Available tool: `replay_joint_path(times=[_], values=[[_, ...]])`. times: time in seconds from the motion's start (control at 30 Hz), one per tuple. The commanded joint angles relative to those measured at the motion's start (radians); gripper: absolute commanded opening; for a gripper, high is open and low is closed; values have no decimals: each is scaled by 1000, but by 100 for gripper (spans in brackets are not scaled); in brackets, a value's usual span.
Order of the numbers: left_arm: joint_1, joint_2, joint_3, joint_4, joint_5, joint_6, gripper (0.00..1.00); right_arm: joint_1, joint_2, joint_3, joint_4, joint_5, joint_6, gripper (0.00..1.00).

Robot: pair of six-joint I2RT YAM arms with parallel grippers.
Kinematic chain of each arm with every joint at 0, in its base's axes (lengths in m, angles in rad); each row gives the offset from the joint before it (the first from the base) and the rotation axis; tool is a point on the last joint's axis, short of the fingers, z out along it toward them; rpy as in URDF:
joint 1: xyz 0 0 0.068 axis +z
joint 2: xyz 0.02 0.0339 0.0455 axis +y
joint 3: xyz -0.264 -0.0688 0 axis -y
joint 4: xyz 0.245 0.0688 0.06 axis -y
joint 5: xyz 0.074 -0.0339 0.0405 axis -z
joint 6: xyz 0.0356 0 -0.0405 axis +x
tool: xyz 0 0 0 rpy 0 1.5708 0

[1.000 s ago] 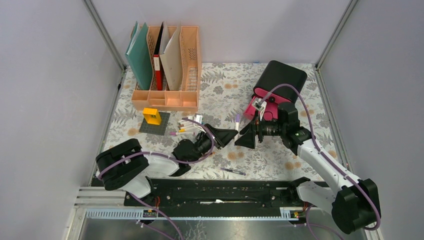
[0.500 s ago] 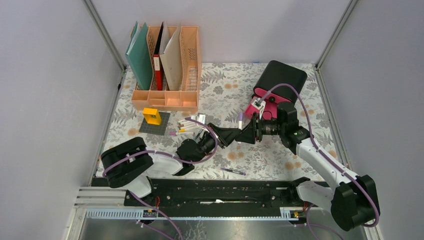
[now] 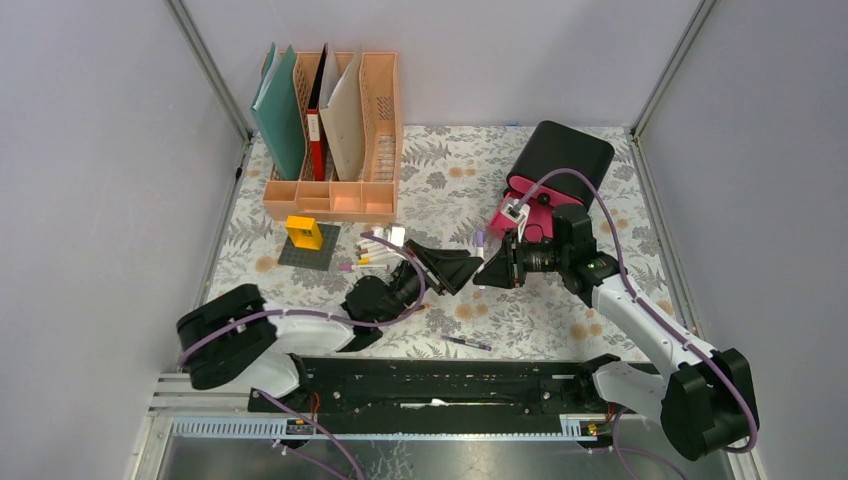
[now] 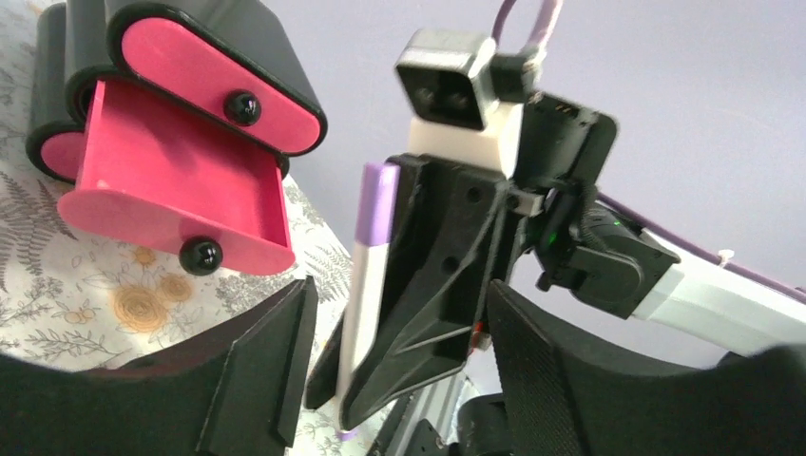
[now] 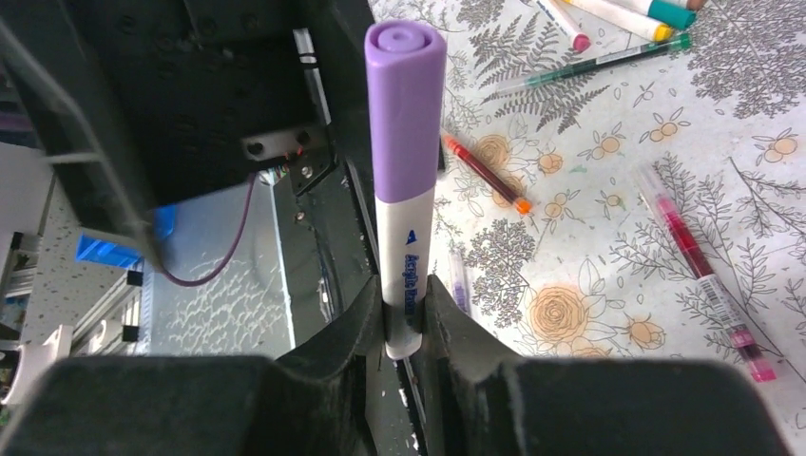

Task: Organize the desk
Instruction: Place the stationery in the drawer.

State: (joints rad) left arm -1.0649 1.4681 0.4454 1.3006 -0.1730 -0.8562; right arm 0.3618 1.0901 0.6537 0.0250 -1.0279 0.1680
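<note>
We log a handover: left gripper (image 4: 399, 366) has parted, right gripper (image 5: 401, 306) now clamps the purple marker (image 5: 404, 180), likely bound for the pink drawer (image 4: 176, 185).

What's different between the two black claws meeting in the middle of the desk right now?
The right gripper is pinched shut on the white barrel of the purple marker; the left gripper holds nothing. The right gripper's jaws are nearly together, while the left gripper's jaws stand wide, either side of the marker without touching it. Both are black, two-fingered, and face each other above the desk.
</note>
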Motion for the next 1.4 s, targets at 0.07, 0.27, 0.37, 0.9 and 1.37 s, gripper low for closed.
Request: replay_joint_path(times=[0.07, 0.27, 0.37, 0.9, 1.37], values=[[-4, -236, -8, -272, -49, 183, 99, 3, -32, 108, -210, 73, -269, 0], [-3, -482, -41, -604, -163, 310, 99, 2, -67, 193, -434, 310, -565, 0], [-1, -594, -67, -728, -229, 326, 99, 2, -103, 190, -452, 490, -659, 0], [8, -662, -107, -975, -295, 277, 99, 2, -49, 89, -179, 1199, -671, 4], [17, -658, -124, -979, -307, 260, 99, 3, 123, 57, -3, 1350, -676, 72]])
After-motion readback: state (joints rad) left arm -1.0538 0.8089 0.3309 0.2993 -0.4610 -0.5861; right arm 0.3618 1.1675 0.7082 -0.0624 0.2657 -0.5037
